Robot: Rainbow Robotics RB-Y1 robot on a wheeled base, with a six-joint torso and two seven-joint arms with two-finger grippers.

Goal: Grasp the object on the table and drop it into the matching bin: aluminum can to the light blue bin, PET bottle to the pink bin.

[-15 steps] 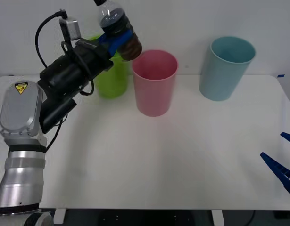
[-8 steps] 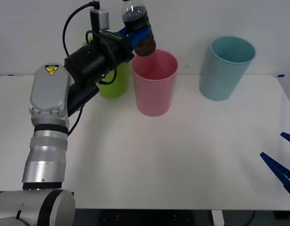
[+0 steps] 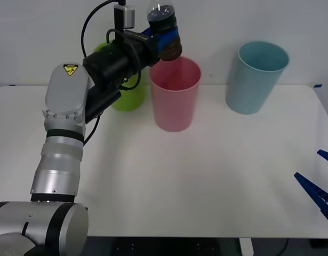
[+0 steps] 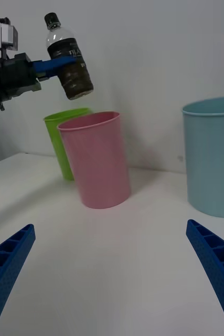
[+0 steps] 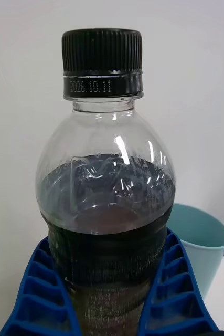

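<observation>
While the right claw (image 3: 317, 184) waits at the lower right corner of the front view, its two blue ribbed fingers spread wide with nothing between them, low over the near edge of the wide white rectangular surface (image 3: 206, 176), all the work sits farther back. Beyond it, past the bare middle of the surface, stands the tall pink plastic cup-shaped bin (image 3: 174, 93) at centre frame, with a lime green plastic bin (image 3: 126, 90) to its left, partly behind the left arm, and the tall pale blue plastic cup-shaped bin (image 3: 255, 76) well apart at the upper right.

Up in the air at the top of the frame, the left claw (image 3: 165, 41) is clamped on the small clear plastic bottle with a black screw cap and dark lower body (image 3: 165, 29). The blue fingers (image 5: 41, 294) press the bottle's dark lower body from both sides, with the cap and clear shoulder standing free above them and the base hanging just below. The bottle tilts slightly and hovers above the pink bin's rear left rim, not touching it.

Compared with a second ago, the left arm has swung rightward, carrying the bottle farther over the pink bin's rim. The right claw and all three bins have not moved.
</observation>
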